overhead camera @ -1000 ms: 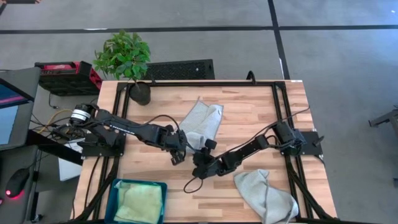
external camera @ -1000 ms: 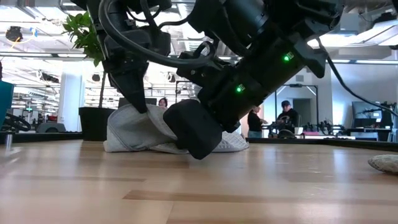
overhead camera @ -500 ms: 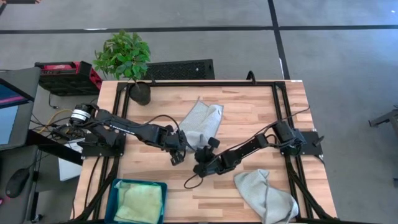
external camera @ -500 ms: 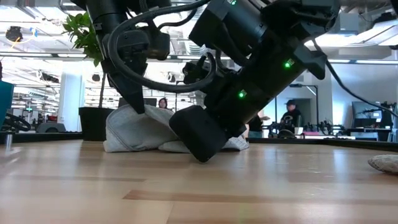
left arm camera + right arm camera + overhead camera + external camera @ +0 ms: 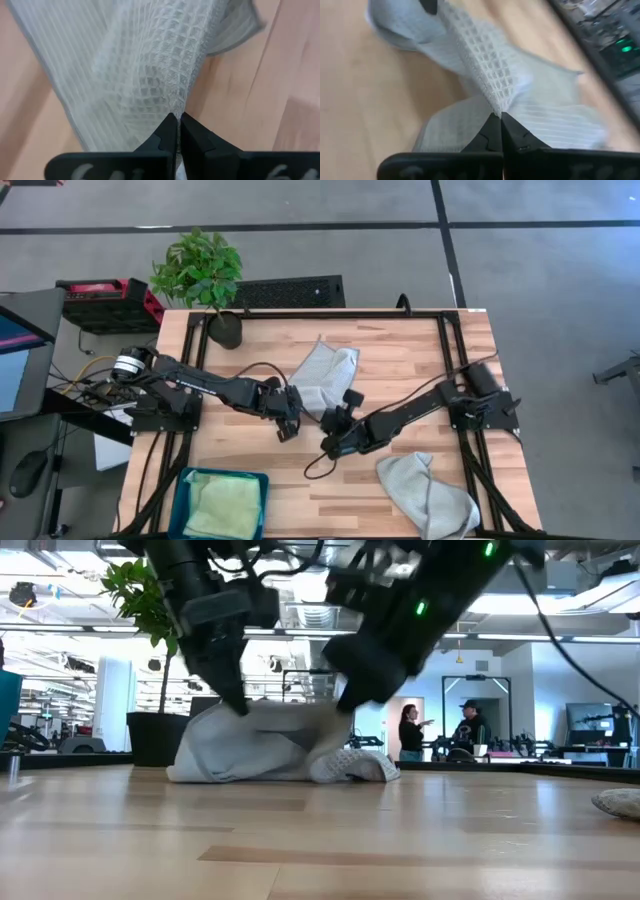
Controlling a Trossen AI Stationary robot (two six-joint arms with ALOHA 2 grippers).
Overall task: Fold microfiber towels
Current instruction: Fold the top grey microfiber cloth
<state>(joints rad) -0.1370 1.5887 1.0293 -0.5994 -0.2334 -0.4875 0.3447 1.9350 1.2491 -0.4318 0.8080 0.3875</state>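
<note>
Both arms are busy on 1 pale grey towel lying rumpled near the middle of the table. The left claw is pinched tight on the towel's near edge, its 2 fingers pressed together with waffle-weave cloth caught between them. The right claw, just beside it, is clamped down on another bit of the same edge, cloth bunching up out of its closed tips. From table height the towel looks lifted into a loose tent between the 2 grips, with the rest of it resting on the wood.

As for progress, I'd say this is early to middling. The grey towel in hand is gripped but not folded yet. A second grey towel lies crumpled at the front right of the table, untouched. A light green towel sits in the teal bin at the front left, lying fairly flat, so it may be done, though I can't tell if it is truly folded. I see only these 3 towels; no blue one shows.

No brand, label or readable writing on any towel, and no tag that I can make out.
</note>
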